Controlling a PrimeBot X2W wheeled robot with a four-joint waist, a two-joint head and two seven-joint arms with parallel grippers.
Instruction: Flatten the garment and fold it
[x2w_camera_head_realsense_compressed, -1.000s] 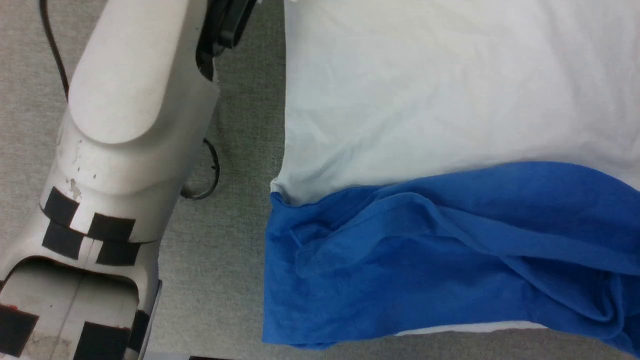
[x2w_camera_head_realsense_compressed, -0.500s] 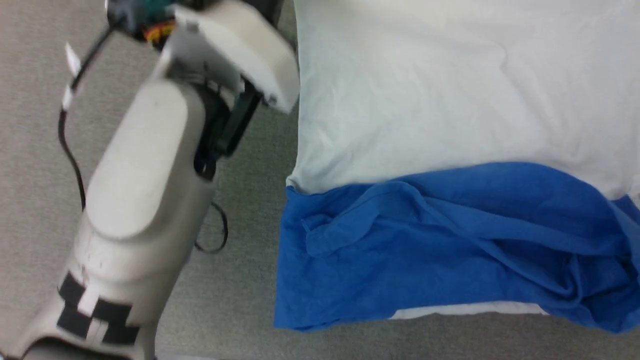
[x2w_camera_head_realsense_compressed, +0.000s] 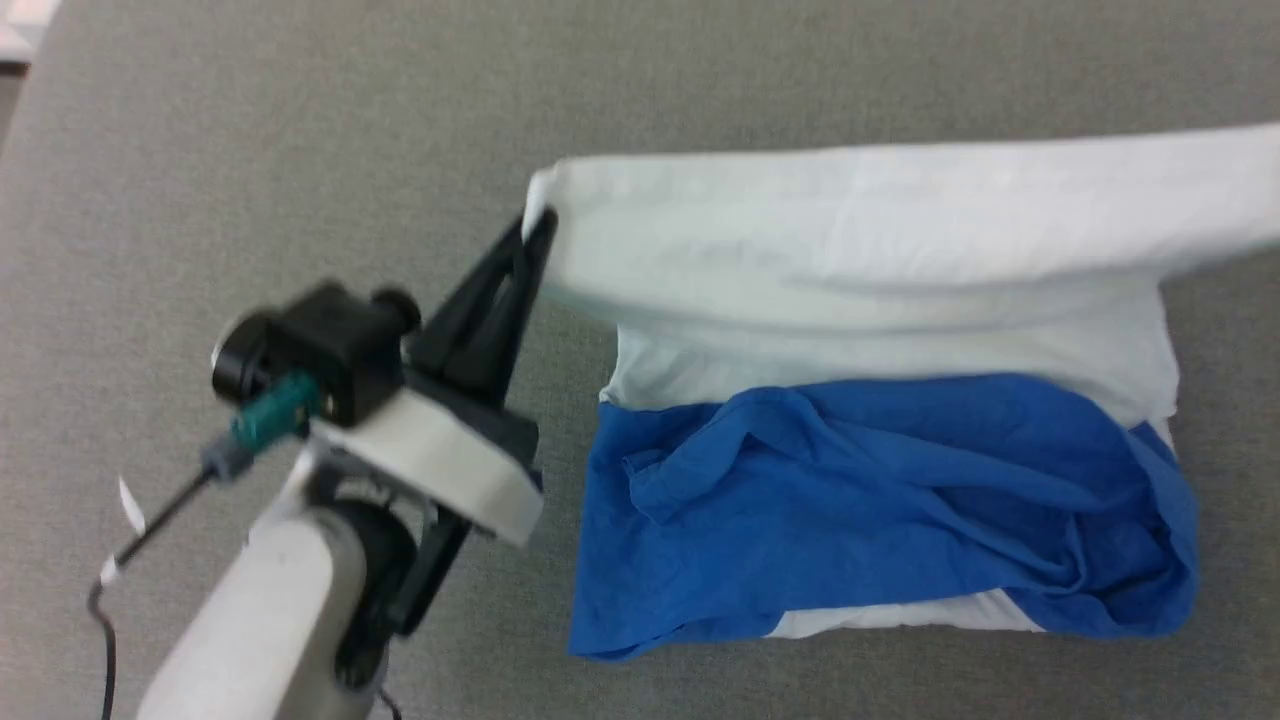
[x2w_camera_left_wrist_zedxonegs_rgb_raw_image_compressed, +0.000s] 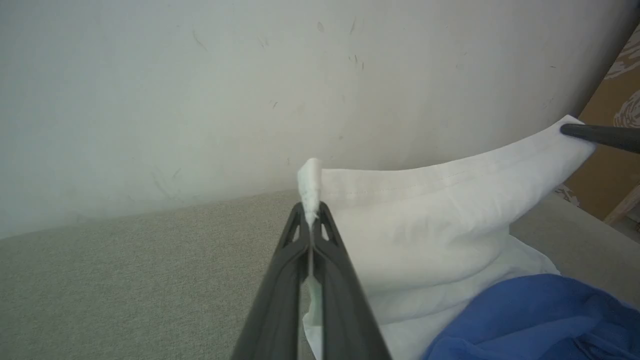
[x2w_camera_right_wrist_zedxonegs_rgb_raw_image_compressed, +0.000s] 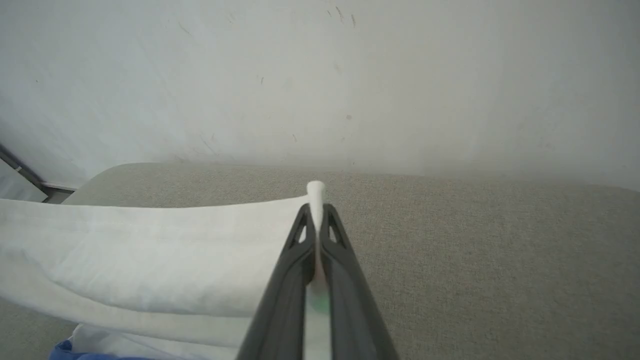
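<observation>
Pinching one white hem corner of the soft, thin cloth garment (x2w_camera_head_realsense_compressed: 860, 300), white-bodied with royal-blue sleeves, between the two long dark fingers of the left gripper (x2w_camera_head_realsense_compressed: 542, 228), pressed tight together on the fabric. Clamping the opposite hem corner the same way with the right gripper (x2w_camera_right_wrist_zedxonegs_rgb_raw_image_compressed: 316, 212), fingers closed on a small nub of white cloth poking past the tips. Holding that white hem lifted and stretched between both grippers, above the flat grey fabric-covered surface (x2w_camera_head_realsense_compressed: 300, 150). Lying on that surface otherwise: white layers underneath, rumpled blue sleeves and upper part bunched nearest the robot, a thin white strip peeking from below the blue. Facing a pale scuffed wall (x2w_camera_left_wrist_zedxonegs_rgb_raw_image_compressed: 200, 75) beyond the surface in both wrist views
</observation>
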